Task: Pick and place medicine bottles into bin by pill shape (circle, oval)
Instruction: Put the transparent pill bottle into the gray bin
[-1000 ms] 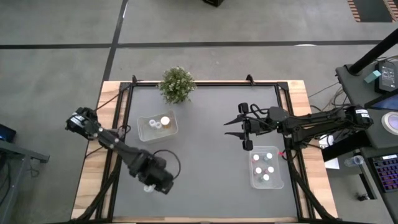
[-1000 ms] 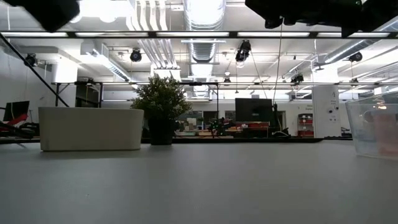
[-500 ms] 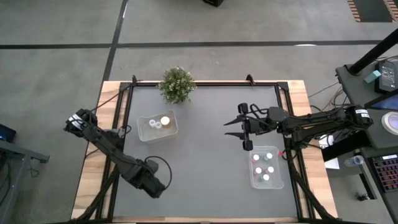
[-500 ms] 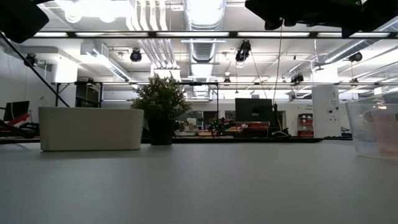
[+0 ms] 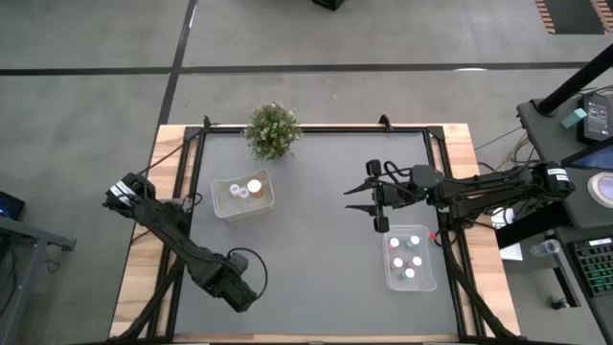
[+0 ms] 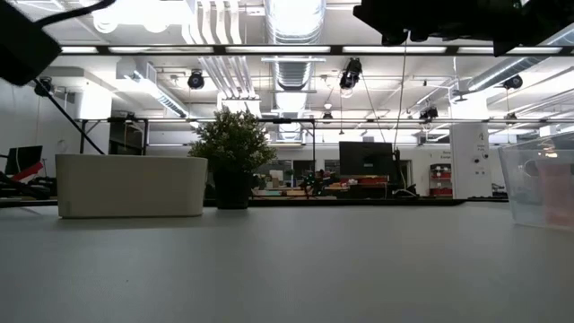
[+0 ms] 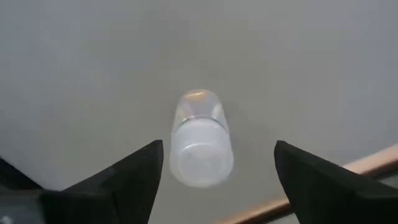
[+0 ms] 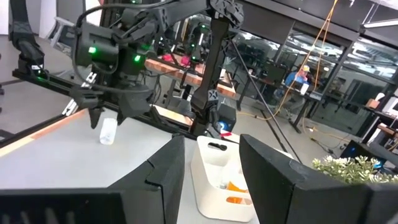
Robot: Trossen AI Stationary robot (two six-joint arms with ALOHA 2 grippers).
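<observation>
One loose bottle (image 7: 200, 140) sits on the counter (image 5: 316, 240) near its front-left corner, and the left gripper (image 7: 214, 171) hangs right over it with its fingers spread wide, one on each side, not touching it. So I'd say we're at the pick step for this bottle, just before the grab.

The bottle itself is small, clear-bodied with a white cap, and seems to stand upright with the cap toward the camera. I can't make out any pill shape or mark on it from here, so I can't say which bin it belongs in.

The next move probably means dropping straight down, keeping the bottle centred, then closing gently. It's round and light, so an off-centre squeeze could tip or roll it.

Bins: the left bin (image 5: 241, 195) holds an orange bottle and two small white-capped ones, and the right bin (image 5: 412, 259) holds several little white caps. The right gripper (image 5: 376, 199) waits with its fingers apart just behind the right bin.
</observation>
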